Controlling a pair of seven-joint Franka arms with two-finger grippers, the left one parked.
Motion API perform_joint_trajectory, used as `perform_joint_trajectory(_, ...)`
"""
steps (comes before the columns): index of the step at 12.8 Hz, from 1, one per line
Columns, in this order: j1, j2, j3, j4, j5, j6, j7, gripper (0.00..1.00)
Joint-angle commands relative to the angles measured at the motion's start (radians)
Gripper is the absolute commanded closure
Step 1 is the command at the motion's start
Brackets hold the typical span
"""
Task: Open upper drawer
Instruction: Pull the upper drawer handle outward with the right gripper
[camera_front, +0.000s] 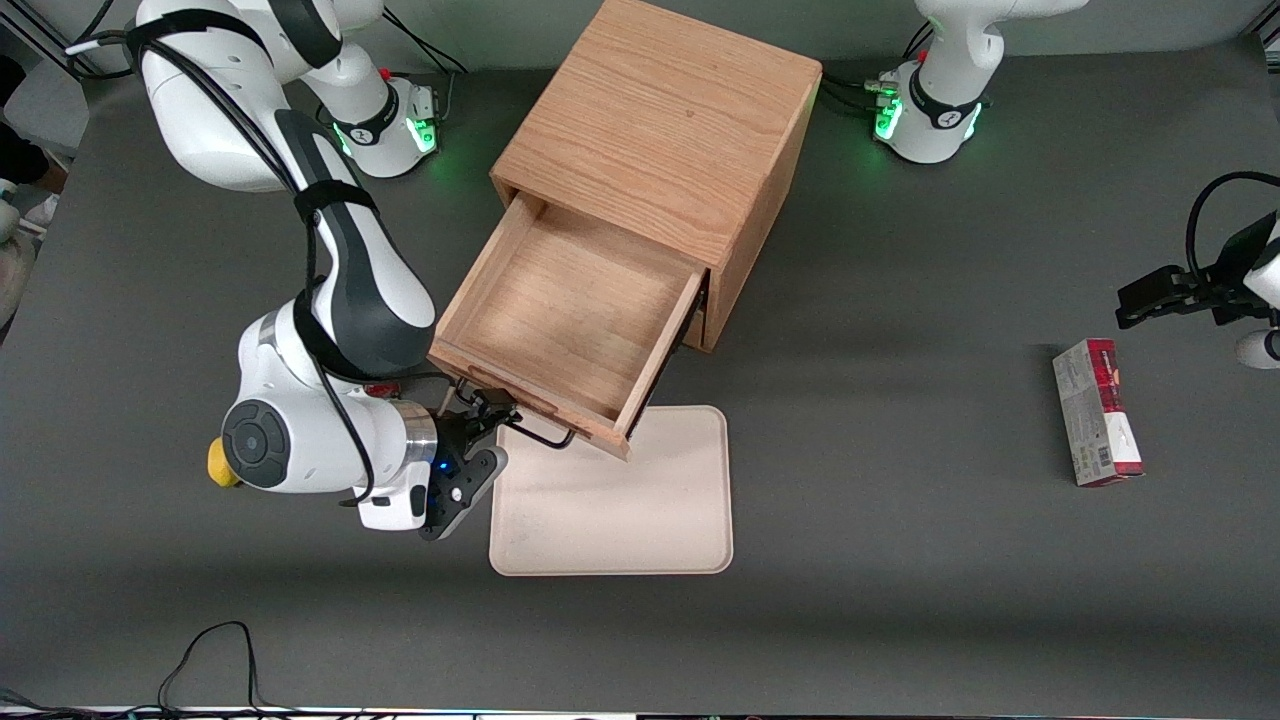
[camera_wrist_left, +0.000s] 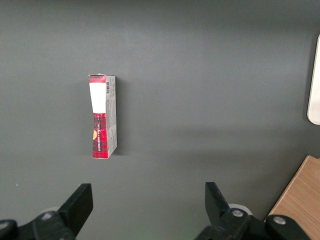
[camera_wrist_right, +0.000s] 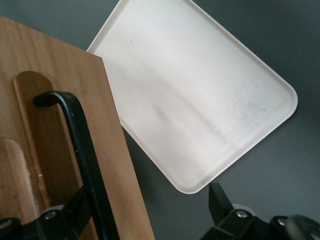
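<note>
The upper drawer stands pulled well out of the oak cabinet, its bare wood base exposed and its front hanging above the nearer edge of the cream tray. The gripper sits at the drawer front, at the end of the black bar handle toward the working arm's side; its fingers are spread, one on each side of the bar, clamping nothing. Risk from here, judged from the layout: a further pull could drag the drawer off its runners, or a careless retreat could snag a finger on the handle and jerk the cabinet askew.
</note>
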Motion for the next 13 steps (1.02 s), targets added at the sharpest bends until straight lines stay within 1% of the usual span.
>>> perform_joint_trajectory(1, -0.007, 0.028, 0.004, 0.047, 0.026, -0.002, -0.018, 0.0)
perform_joint_trajectory(13, -0.033, 0.039, -0.004, 0.064, 0.025, 0.006, -0.014, 0.0)
